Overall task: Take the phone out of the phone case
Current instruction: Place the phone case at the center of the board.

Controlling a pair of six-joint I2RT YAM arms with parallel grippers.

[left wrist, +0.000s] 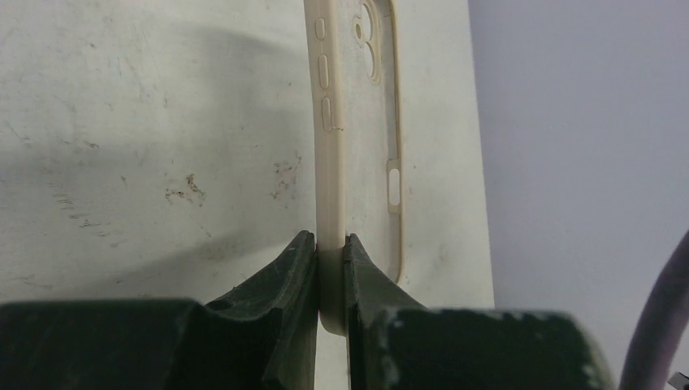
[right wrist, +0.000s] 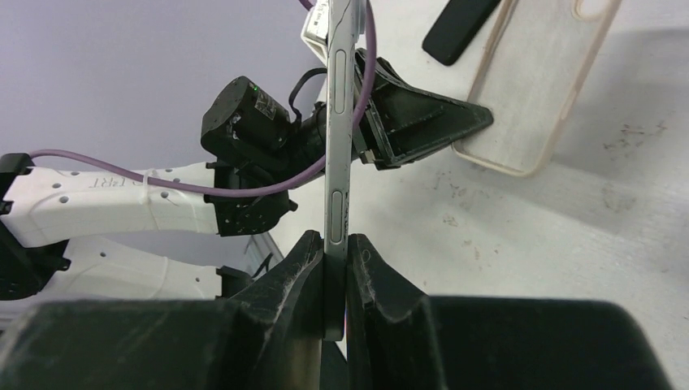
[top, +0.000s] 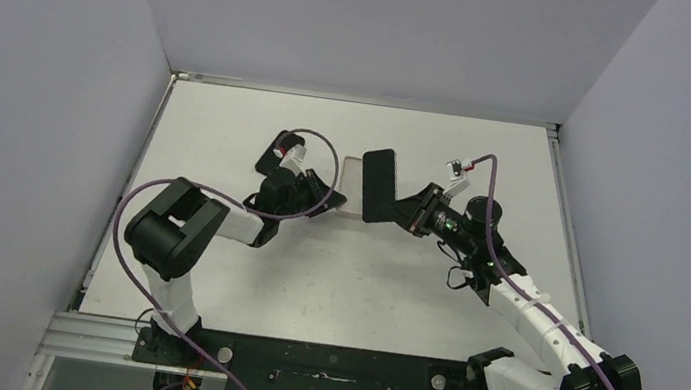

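Observation:
The phone (top: 381, 185) is black with a silver edge, out of the case and held up off the table, tilted. My right gripper (top: 412, 212) is shut on its lower end; in the right wrist view the phone's edge (right wrist: 339, 122) rises from between the fingers (right wrist: 335, 244). The empty beige case (top: 350, 186) is held up off the table just left of the phone. My left gripper (top: 329, 196) is shut on the case's near side wall, as the left wrist view shows (left wrist: 331, 244). The case's (left wrist: 357, 122) camera cutout and button bumps are visible.
A black flat object (top: 272, 150) lies on the table beyond the left gripper, also seen in the right wrist view (right wrist: 459, 28). Purple cables loop over both wrists. Grey walls enclose the white table (top: 350, 286) on three sides.

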